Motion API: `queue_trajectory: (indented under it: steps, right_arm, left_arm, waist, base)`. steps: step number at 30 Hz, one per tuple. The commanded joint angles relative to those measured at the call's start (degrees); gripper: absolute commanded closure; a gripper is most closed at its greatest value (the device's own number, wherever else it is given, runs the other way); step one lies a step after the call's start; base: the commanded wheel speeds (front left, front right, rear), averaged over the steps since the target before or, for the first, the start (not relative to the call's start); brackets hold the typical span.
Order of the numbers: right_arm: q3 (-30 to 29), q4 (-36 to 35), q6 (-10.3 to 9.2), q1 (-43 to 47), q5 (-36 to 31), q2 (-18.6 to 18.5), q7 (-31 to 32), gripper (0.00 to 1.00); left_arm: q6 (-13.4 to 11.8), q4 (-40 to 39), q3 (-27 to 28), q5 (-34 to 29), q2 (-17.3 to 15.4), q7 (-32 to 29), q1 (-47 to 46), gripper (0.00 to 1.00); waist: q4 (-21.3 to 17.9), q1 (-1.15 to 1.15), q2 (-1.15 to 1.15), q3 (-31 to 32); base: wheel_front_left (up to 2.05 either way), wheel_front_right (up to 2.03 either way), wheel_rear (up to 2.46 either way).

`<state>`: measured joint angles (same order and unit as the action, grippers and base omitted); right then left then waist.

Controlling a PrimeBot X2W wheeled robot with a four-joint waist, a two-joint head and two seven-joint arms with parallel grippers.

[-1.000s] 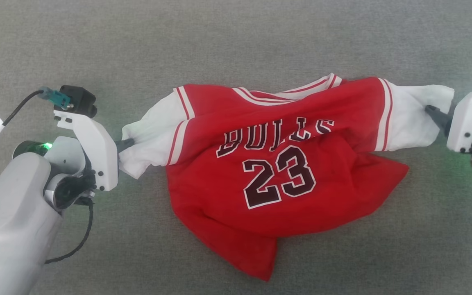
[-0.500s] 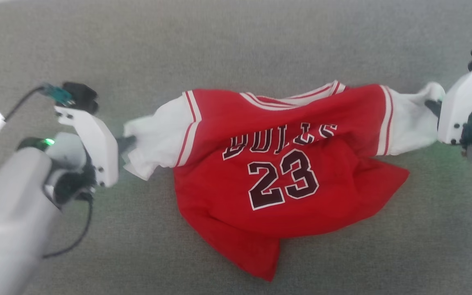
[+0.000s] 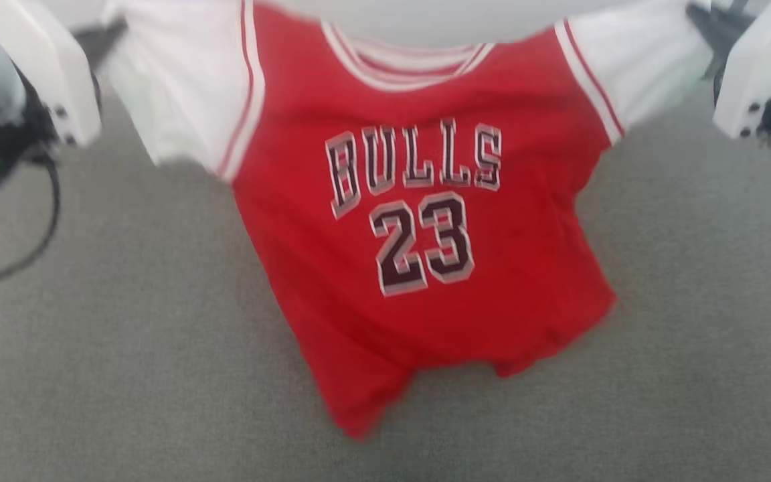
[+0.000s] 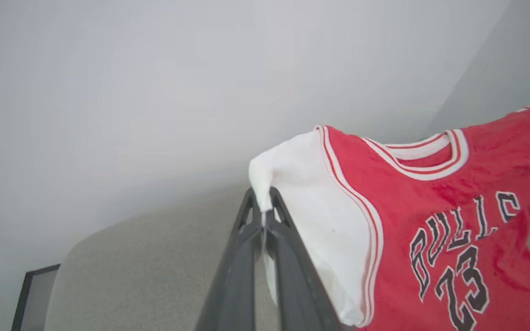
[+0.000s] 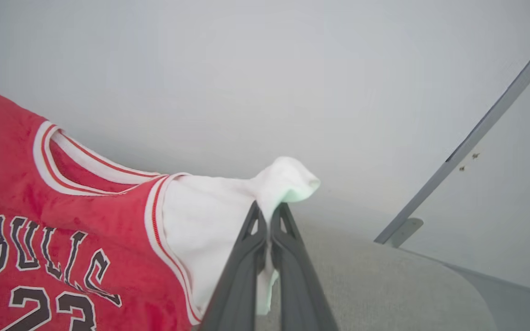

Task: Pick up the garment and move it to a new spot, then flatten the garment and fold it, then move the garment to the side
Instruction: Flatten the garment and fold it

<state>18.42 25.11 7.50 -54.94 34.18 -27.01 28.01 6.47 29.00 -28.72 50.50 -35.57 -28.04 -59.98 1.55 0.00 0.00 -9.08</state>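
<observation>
The garment (image 3: pixel 425 221), a red jersey with black "BULLS 23" lettering and white sleeves, hangs spread between both arms, its lower hem still trailing on the grey surface. My left gripper (image 3: pixel 114 33) at the upper left is shut on the end of one white sleeve (image 4: pixel 292 193). In the left wrist view that gripper (image 4: pixel 262 195) pinches the cloth between closed fingers. My right gripper (image 3: pixel 697 17) at the upper right is shut on the other white sleeve (image 5: pixel 228 211). The right wrist view shows this gripper (image 5: pixel 268 209) clamped on the cuff.
The grey fabric-covered surface (image 3: pixel 91 375) spreads below the hanging jersey. A pale wall (image 4: pixel 154 92) rises behind it. A dark frame edge (image 4: pixel 30 299) stands at the lower left of the left wrist view, and a grey slanted bar (image 5: pixel 476 133) crosses the right wrist view.
The right gripper closed on the right sleeve. Both grippers then rose with the sleeves, lifting the jersey off the surface so it hangs open; the head view shifted too.
</observation>
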Motion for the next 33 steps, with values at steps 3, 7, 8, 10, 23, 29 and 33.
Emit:
queue_trajectory:
  steps: [3, 7, 8, 10, 23, 29, 33]
  right_arm:
    - [0.9, -0.6, -0.02, -3.2, 0.0, 0.0, -3.1, 1.00]
    - [2.5, 0.2, -0.02, -6.1, 0.4, 0.3, -5.3, 1.00]
    - [3.0, 0.3, -0.02, -7.0, 0.1, 0.1, -5.8, 1.00]
    - [3.8, 1.4, -0.02, -8.6, -0.4, -0.1, -6.2, 1.00]
    - [4.2, 17.2, -0.03, -25.1, -13.0, 3.3, -21.6, 1.00]
    - [-2.3, 25.3, -0.05, -35.0, -26.7, 5.5, -36.5, 1.00]
    - [-9.3, 26.8, -0.06, -39.2, -37.1, 6.4, -42.4, 1.00]
  left_arm:
    - [0.0, 0.3, 0.5, -0.7, -0.3, 0.1, -4.1, 1.00]
    - [0.1, 1.3, 0.3, -1.5, -0.4, -0.9, -8.6, 1.00]
    - [0.1, 1.5, 0.3, -1.5, -0.3, -1.2, -9.6, 1.00]
    - [0.2, 2.0, 0.0, -2.1, -0.3, -1.5, -11.5, 1.00]
    - [0.7, 8.9, -0.9, -7.5, 2.3, 9.6, -24.8, 1.00]
    - [0.7, 13.9, -0.5, -12.4, 4.6, 23.1, -34.8, 1.00]
    - [0.6, 17.2, -0.1, -15.2, 6.1, 34.2, -40.1, 1.00]
  waist:
    - [-0.5, 0.00, 0.00, 3.6]
    - [-0.5, 0.00, 0.00, 5.8]
    - [-0.5, 0.00, 0.00, 6.0]
    - [-0.5, 0.00, 0.00, 6.1]
    - [-0.6, 0.00, 0.00, -6.6]
    - [0.2, 0.00, 0.00, -14.9]
    - [1.2, 0.00, 0.00, -18.7]
  base:
    - [0.00, 0.00, 0.00]
    - [0.00, 0.00, 0.00]
    - [0.00, 0.00, 0.00]
    - [0.00, 0.00, 0.00]
    - [0.00, 0.00, 0.00]
    - [0.00, 0.00, 0.00]
    - [0.00, 0.00, 0.00]
